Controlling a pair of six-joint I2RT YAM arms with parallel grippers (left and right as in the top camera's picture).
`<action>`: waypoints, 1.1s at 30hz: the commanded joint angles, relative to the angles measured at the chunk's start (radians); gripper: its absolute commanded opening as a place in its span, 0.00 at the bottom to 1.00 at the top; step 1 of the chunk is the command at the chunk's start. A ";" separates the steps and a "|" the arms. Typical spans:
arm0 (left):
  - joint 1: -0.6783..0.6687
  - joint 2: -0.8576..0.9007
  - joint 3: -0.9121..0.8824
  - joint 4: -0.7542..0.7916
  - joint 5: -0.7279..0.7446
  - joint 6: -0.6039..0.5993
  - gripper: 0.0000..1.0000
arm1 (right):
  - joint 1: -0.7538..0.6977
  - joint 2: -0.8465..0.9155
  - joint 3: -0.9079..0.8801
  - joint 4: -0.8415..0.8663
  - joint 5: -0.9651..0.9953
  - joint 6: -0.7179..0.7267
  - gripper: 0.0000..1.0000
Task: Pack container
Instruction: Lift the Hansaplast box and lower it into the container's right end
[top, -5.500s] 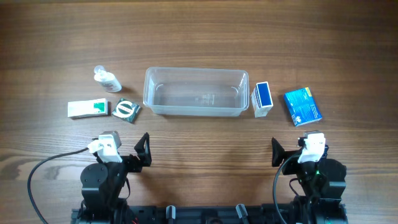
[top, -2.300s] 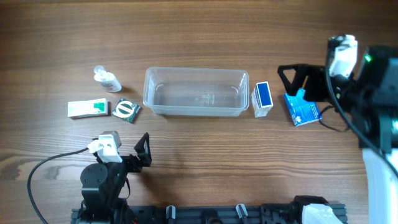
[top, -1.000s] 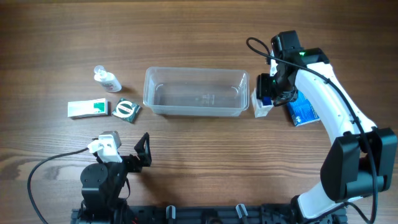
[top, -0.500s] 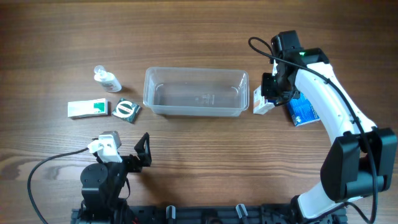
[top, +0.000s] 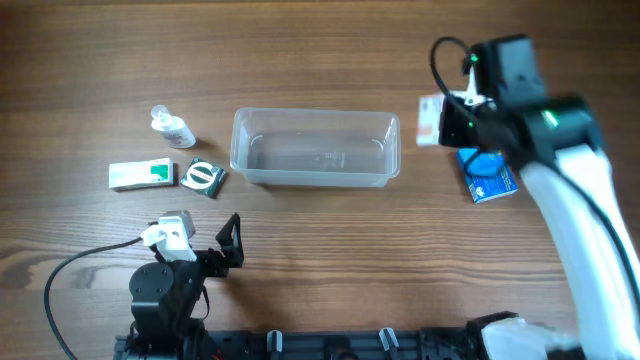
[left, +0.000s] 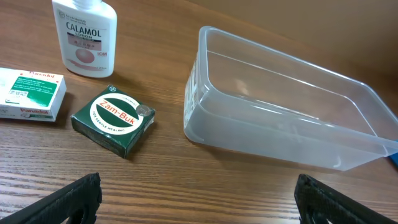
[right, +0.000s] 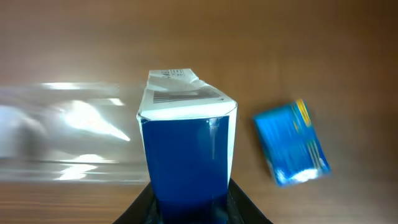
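White bottle (left: 85, 34), left of the container (left: 280, 118): "CALAMOL".
Green box (left: 112, 121), just left of the container: "Zam-Buk".
White-green box (left: 31, 93), farthest left: print illegible.

Right pincer (top: 447, 118) aloft, gripping; left pincer (top: 232, 245) parked, wide open.

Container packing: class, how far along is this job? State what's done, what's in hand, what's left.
Done: nothing; the container is empty. In hand: the right gripper holds the blue and white box above the table, by the container's right end. Left: that box, the blue packet, green and white box, Zam-Buk box and small bottle all sit outside. The left gripper waits open.
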 joint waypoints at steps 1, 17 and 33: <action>-0.004 -0.010 -0.002 0.003 0.004 0.013 1.00 | 0.084 -0.063 0.010 0.016 -0.061 0.084 0.23; -0.004 -0.010 -0.002 0.004 0.004 0.013 1.00 | 0.218 0.206 -0.035 0.100 -0.067 0.184 0.22; -0.004 -0.010 -0.002 0.003 0.004 0.013 1.00 | 0.218 0.368 -0.036 0.067 0.088 0.185 0.22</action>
